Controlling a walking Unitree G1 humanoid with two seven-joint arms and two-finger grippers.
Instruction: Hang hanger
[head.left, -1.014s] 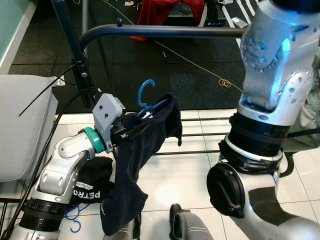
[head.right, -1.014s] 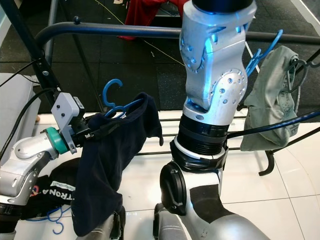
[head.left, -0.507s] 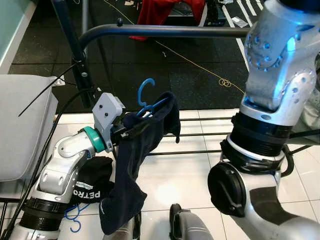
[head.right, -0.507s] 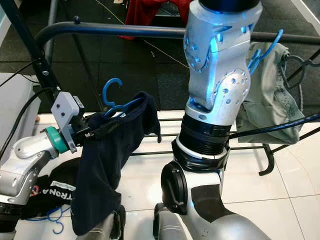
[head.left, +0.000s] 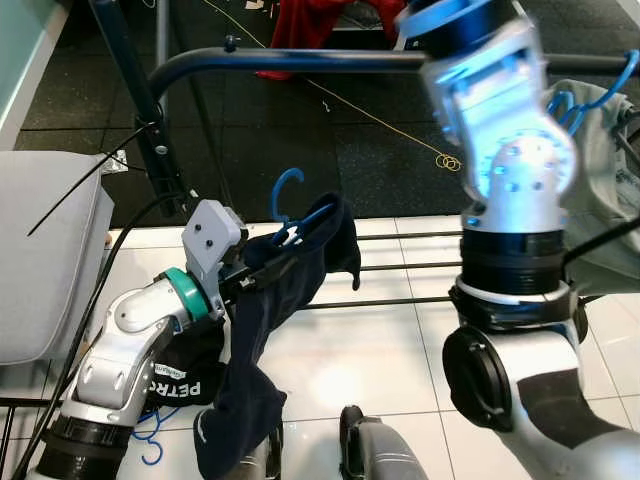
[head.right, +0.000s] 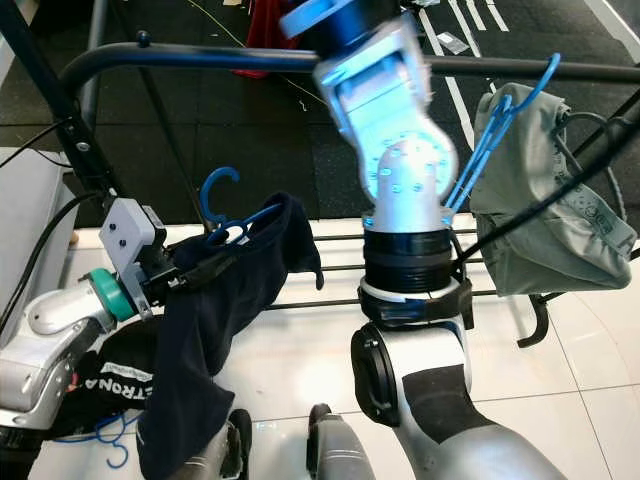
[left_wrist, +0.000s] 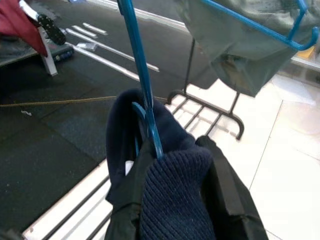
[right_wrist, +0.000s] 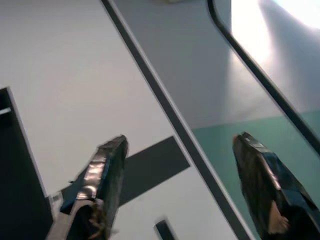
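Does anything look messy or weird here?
Yes. A black shirt and a blue hanger lie on the floor instead of on the rack rail. The dark garment held by the left end effector droops lopsided off its blue hanger.

The left arm (head.left: 125, 350) was built of rounded silver shells, joined at the base by a ribbed black collar. A teal ring was fitted at the wrist, and a pale grey angular camera housing (head.left: 208, 238) with small screw holes was mounted above it. A black cable was run alongside this arm. The right arm (head.left: 515, 180) was formed of larger silver shells dotted with small dark screws and tinted by a blue sheen. A wide black ribbed band was set below them, and a round black cap (head.left: 476, 364) was fixed at the side of the joint. The right gripper's fingers (right_wrist: 105, 172) were black, glossy and worn at the tips.
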